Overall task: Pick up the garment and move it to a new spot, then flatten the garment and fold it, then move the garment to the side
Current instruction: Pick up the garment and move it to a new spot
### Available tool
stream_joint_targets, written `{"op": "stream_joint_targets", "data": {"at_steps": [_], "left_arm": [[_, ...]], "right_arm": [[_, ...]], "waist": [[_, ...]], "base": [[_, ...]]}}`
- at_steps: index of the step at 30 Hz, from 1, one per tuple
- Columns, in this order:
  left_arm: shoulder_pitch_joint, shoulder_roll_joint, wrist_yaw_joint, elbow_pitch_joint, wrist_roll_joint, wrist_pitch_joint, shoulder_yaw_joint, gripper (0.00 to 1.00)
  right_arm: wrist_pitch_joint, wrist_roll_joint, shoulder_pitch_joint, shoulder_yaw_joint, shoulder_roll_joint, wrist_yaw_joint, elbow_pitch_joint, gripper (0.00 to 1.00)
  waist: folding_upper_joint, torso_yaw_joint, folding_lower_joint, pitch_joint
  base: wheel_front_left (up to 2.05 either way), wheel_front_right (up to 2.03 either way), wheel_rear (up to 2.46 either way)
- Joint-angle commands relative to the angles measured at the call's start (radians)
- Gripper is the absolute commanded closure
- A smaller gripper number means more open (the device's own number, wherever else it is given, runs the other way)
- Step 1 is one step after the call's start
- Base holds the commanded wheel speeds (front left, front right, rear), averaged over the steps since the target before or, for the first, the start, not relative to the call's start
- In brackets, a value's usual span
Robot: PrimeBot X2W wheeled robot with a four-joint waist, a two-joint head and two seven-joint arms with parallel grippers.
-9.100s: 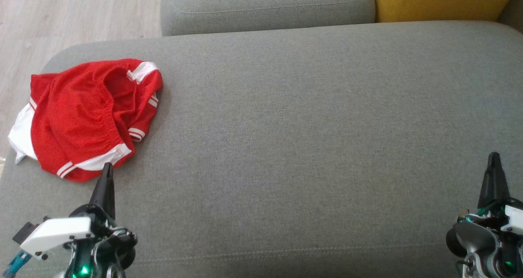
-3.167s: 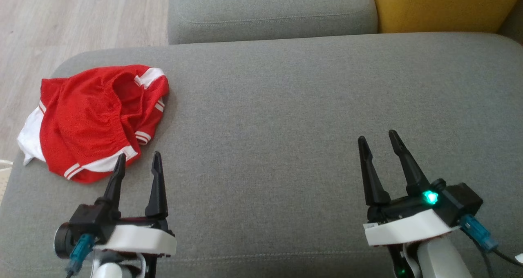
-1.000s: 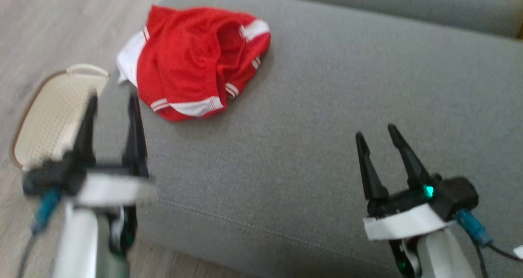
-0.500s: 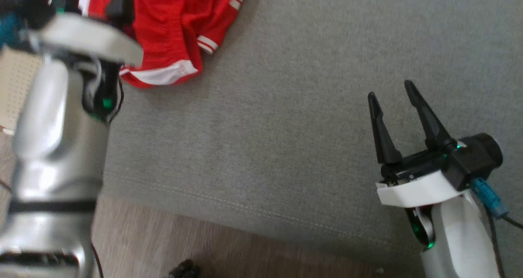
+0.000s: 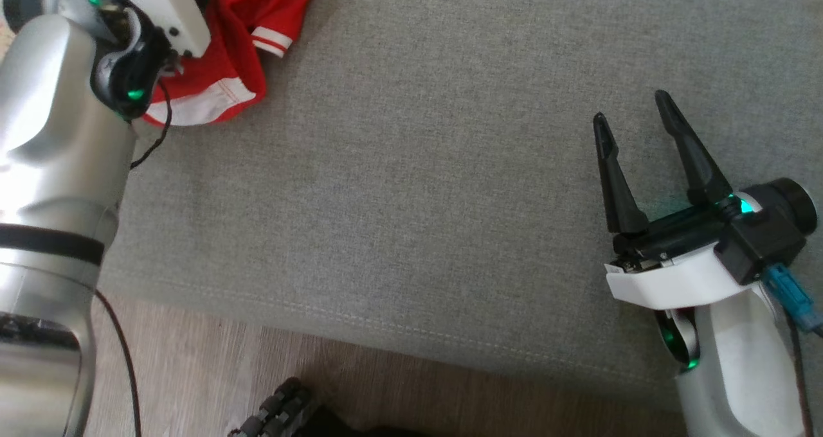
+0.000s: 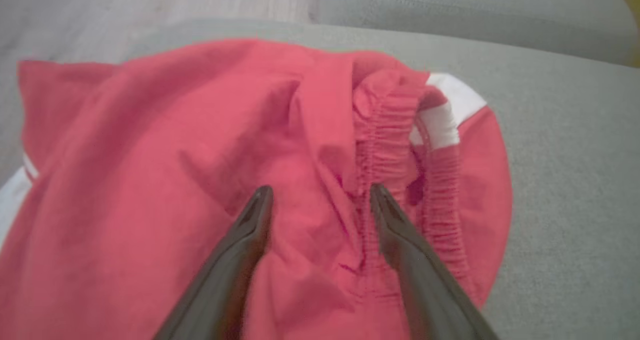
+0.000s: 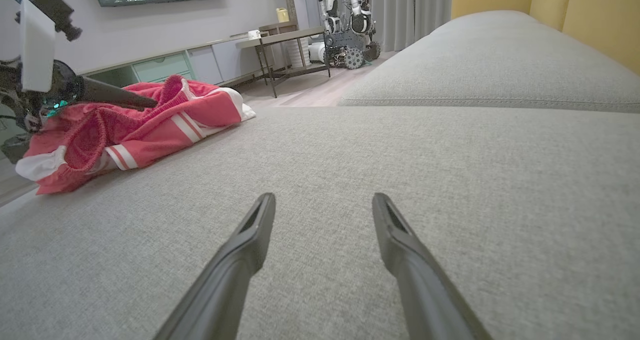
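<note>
- Red garment [image 6: 150, 180] lies crumpled at the left end of the grey sofa cushion [image 5: 418, 167];
- Left gripper [image 6: 321, 190] hangs right over its waistband, fingers spread, gripping nothing;
- Right gripper [image 5: 631, 105] well apart, fingers spread above bare cushion.

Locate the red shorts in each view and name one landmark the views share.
Head view: red shorts in the top left corner.
Left wrist view: shorts across the left and centre, under the open left tool.
Right wrist view: shorts at the upper left.
Shared landmark: the grey sofa cushion they lie on.
</note>
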Motion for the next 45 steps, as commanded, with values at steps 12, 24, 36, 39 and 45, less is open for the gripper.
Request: {"op": "stream_joint_targets", "data": {"at_steps": [12, 24, 36, 39, 45], "left_arm": [[-0.081, 0.085, 0.000, 0.132, -0.078, -0.049, -0.091, 0.50], [-0.157, 0.165, 0.000, 0.061, -0.082, -0.360, -0.177, 1.00], [-0.184, 0.233, 0.000, -0.238, -0.122, -0.360, -0.243, 1.00], [-0.191, 0.227, 0.002, -0.327, -0.136, -0.326, -0.249, 1.00], [-0.201, 0.177, 0.034, -0.508, -0.164, -0.249, -0.268, 1.00]], "right_arm": [[-0.007, -0.009, -0.013, 0.027, 0.003, 0.007, -0.054, 0.00], [-0.007, 0.027, -0.017, 0.038, 0.039, 0.007, -0.036, 0.00], [-0.007, 0.085, -0.005, 0.056, 0.080, 0.007, -0.029, 0.00], [-0.007, 0.110, -0.005, 0.063, 0.083, 0.007, -0.036, 0.00], [-0.007, 0.184, -0.009, 0.078, 0.084, 0.007, -0.067, 0.00]], "waist": [[0.0000, -0.002, -0.0001, 0.044], [0.0000, -0.042, -0.0001, -0.075], [0.0000, -0.168, -0.0001, -0.240], [0.0000, -0.220, -0.0001, -0.265], [0.0000, -0.342, -0.0001, -0.292]], "base": [[0.00, 0.00, 0.00], [0.00, 0.00, 0.00], [0.00, 0.00, 0.00], [0.00, 0.00, 0.00], [0.00, 0.00, 0.00]]}}
